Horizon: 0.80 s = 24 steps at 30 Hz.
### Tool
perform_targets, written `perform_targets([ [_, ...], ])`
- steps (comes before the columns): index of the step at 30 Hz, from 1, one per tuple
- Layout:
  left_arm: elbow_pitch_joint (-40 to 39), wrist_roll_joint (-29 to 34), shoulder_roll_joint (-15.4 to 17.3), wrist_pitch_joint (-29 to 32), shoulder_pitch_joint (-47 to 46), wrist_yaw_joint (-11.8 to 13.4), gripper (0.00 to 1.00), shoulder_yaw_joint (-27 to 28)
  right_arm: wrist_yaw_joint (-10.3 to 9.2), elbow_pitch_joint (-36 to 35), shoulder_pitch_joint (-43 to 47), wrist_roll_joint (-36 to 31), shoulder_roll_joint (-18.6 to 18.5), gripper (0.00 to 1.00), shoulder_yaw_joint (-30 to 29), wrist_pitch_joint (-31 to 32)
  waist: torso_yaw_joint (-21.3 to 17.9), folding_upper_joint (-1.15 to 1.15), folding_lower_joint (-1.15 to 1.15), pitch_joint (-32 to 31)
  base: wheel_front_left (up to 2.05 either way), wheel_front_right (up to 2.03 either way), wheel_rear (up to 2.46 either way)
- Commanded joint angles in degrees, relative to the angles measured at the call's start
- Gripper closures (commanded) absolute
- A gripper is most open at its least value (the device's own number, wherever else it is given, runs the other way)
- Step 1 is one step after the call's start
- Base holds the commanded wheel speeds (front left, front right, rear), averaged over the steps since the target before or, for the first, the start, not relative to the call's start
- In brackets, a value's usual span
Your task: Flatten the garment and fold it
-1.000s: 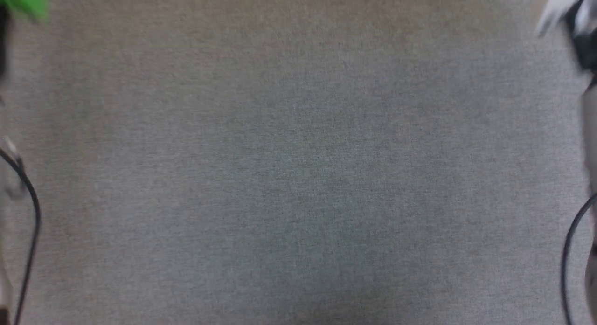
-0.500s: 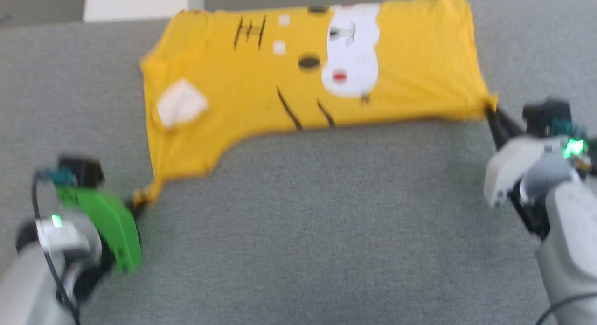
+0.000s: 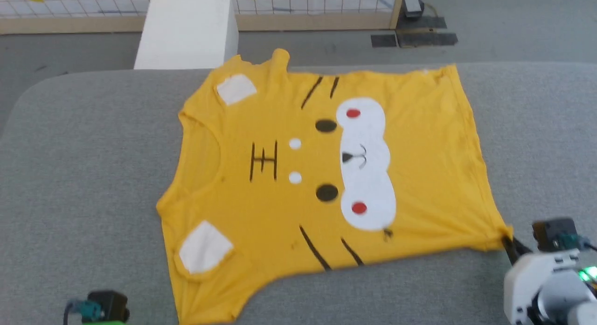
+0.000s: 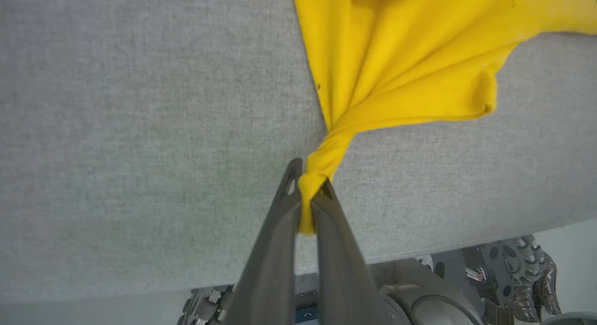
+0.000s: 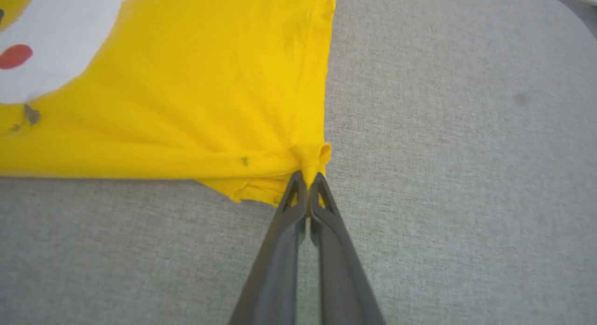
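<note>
The garment [image 3: 289, 176], a mustard-yellow T-shirt with white patches, red dots and black stripes, lies spread print-up on the grey table [image 3: 70, 152], neck to the left and hem to the right. My right gripper [image 3: 507, 241] is shut on the near hem corner, and the right wrist view shows its fingers [image 5: 308, 178] pinching that bunched corner of the garment [image 5: 186, 106]. In the left wrist view my left gripper [image 4: 308, 185] is shut on a twisted tip of the garment [image 4: 396, 73] near the table's front edge. The left wrist's dark camera block [image 3: 105, 304] sits at the bottom left.
A white box [image 3: 186, 31] stands on the floor behind the table. Behind it runs a gridded white backdrop [image 3: 303, 3] with a wooden frame. Dark plates [image 3: 413, 36] lie on the floor at the back right. The robot's base [image 4: 527, 278] shows below the table's front edge.
The head camera has swung from bare grey table to the garment. The garment, earlier stretched taut between both grippers, now lies spread flat. Both grips have held.
</note>
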Motion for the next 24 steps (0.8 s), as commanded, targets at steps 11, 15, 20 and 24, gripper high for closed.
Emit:
perform_targets([
  [11, -3.8, 8.6, -6.4, -20.3, 1.8, 0.0, 1.0, 0.5, -0.12, -10.0, 11.7, -0.7, 4.5, 1.0, -4.7, -6.0, 1.4, 0.0, 0.01, -0.7, 0.0, 0.0, 0.0],
  [15, -0.9, 13.3, -8.9, -28.2, -3.2, -2.1, 1.0, -1.2, -0.12, -9.2, 11.4, -2.0, 5.7, 1.0, -3.5, -11.2, 1.3, 0.0, 0.01, -0.9, 0.0, 0.0, 0.0],
  [20, 2.7, 17.5, -9.8, -32.8, -11.7, -4.9, 1.0, -2.9, -0.12, -8.5, 8.0, -3.0, 4.9, 1.0, -1.8, -13.5, 1.0, 0.0, 0.01, -0.1, 0.0, 0.0, 0.0],
  [24, 5.0, 18.8, -9.7, -32.5, -19.6, -7.9, 1.0, -4.0, -0.12, -7.8, 3.6, -3.2, 3.2, 1.0, -0.6, -12.9, 0.3, 0.0, 0.01, 1.4, 0.0, 0.0, 0.0],
])
